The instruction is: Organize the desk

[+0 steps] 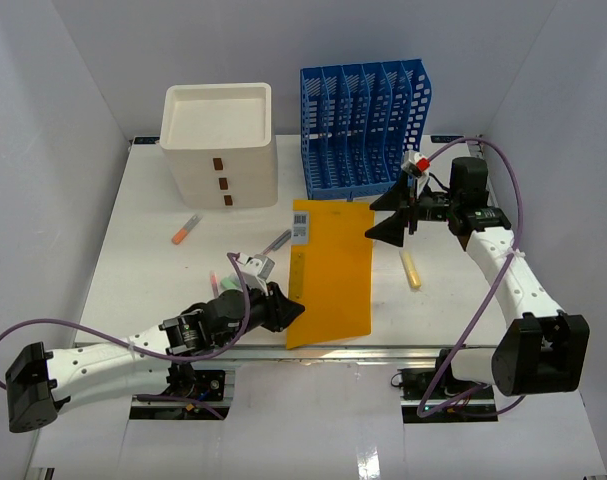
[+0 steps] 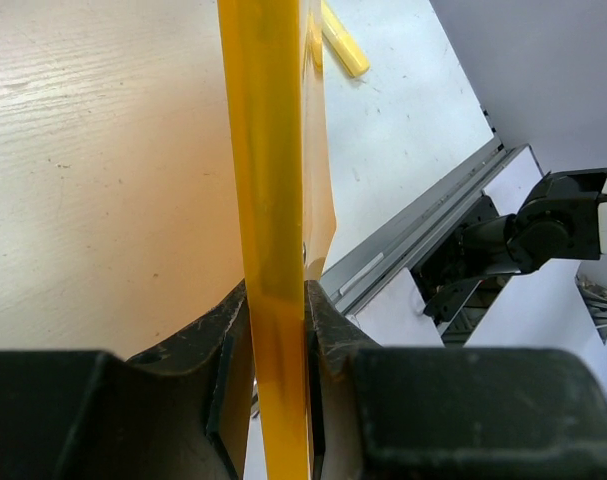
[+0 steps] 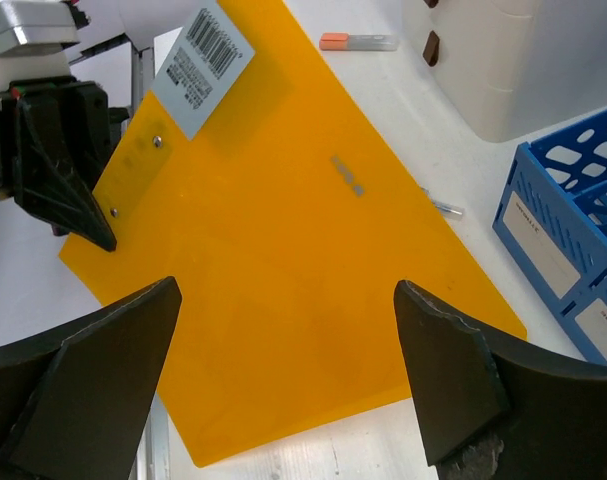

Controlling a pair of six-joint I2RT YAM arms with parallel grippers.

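Table: the large flat white rectangular table (image 1: 143, 280), with a silver rail along its 6 o'clock edge, fills the middle of the overhead view and carries everything listed here but the folder and the claws.
Folder: a flat, translucent orange plastic folder (image 1: 333, 270) is held up above the table, from its centre towards 6 o'clock. Its long sides run from 12 to 6 and its near edge reaches the rail in the overhead view.
Label: a white barcode sticker (image 1: 301, 226) sits at the folder's 11 o'clock corner.
Left claw: the left claw (image 1: 283, 308) is at the folder's 7 o'clock corner, clamped on the sheet's edge. In the left wrist view both black fingers (image 2: 233, 340) press flat against the orange plastic.
Right claw: the right claw (image 1: 388, 215) is at the folder's 1 o'clock corner with its two black fingers spread wide and nothing between them. It does not touch the folder.
Drawer box: a white three-drawer box (image 1: 221, 150) with brown handles stands at 11 o'clock.
File rack: a blue slotted plastic file rack (image 1: 363, 125) stands at 12 to 1 o'clock, just beside the box.
Yellow marker: a short yellow marker (image 1: 411, 270) lies at 3 o'clock of the folder, apart from it.
Orange-capped pen: a grey pen with an orange cap (image 1: 186, 230) lies at 9 o'clock, near the box.
Grey pen: a slim grey pen (image 1: 276, 241) lies just at 9 o'clock of the barcode sticker.
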